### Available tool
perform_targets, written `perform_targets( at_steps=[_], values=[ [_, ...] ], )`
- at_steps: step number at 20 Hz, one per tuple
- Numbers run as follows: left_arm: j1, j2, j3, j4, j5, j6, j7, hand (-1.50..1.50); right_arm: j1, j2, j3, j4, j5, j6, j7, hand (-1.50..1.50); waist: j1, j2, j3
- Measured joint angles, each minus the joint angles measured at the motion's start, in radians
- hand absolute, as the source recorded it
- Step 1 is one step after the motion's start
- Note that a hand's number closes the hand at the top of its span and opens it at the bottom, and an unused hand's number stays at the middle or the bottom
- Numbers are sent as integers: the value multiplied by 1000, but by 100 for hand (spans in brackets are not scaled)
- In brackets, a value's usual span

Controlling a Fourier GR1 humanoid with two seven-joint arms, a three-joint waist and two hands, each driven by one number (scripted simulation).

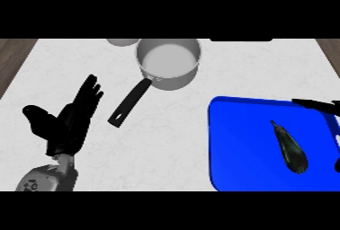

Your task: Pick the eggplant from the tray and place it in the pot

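1. The eggplant (290, 150) lies flat on the blue tray (242, 143), at about 4 o'clock from the centre of the head view. It is dark and glossy. Its thin stem end points to 11 o'clock and its thick end to 5 o'clock. Nothing touches it.

2. The tray sits on the white counter (179, 148) and fills the view's 3 to 5 o'clock sector. Its right and lower sides run out of view.

3. The right hand (317, 104) shows only as black slivers at the right edge, at 1 o'clock and 4 o'clock from the eggplant, both over the tray and apart from the eggplant. I cannot tell whether it is spread or closed.

4. The pot (169, 77) stands upright at 12 o'clock in the view, at 10 o'clock from the eggplant and well apart from the tray. The visible interior is plain grey. Its black handle (131, 102) runs out toward 7 o'clock.

5. The left hand (69, 123) shows at 9 o'clock in the view, over bare counter. Its fingers are straight and close together, pointing to 1 o'clock, with the thumb spread wide toward 10 o'clock. It holds nothing. It is near the handle's end but not touching it.

6. A pale rounded object (123, 42) is cut by the top edge, just beside the pot at its 10 o'clock.
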Motion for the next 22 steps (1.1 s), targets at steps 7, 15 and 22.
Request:
perform_targets(
  at_steps=[7, 15, 22],
  values=[
    [-9, -8, 30, 4, -11, -32, 8, 0, -19, 96, 3, 19, 109, 2, 20, -150, 2, 1, 0],
    [49, -17, 56, -29, -12, -70, -11, 0, 16, 125, 18, 19, 249, -20, -12, -150, 2, 0, 0],
    [6, -43, 79, 25, -28, -84, -22, 0, -13, 189, 22, 63, 361, -19, -16, -150, 2, 1, 0]
  ],
)
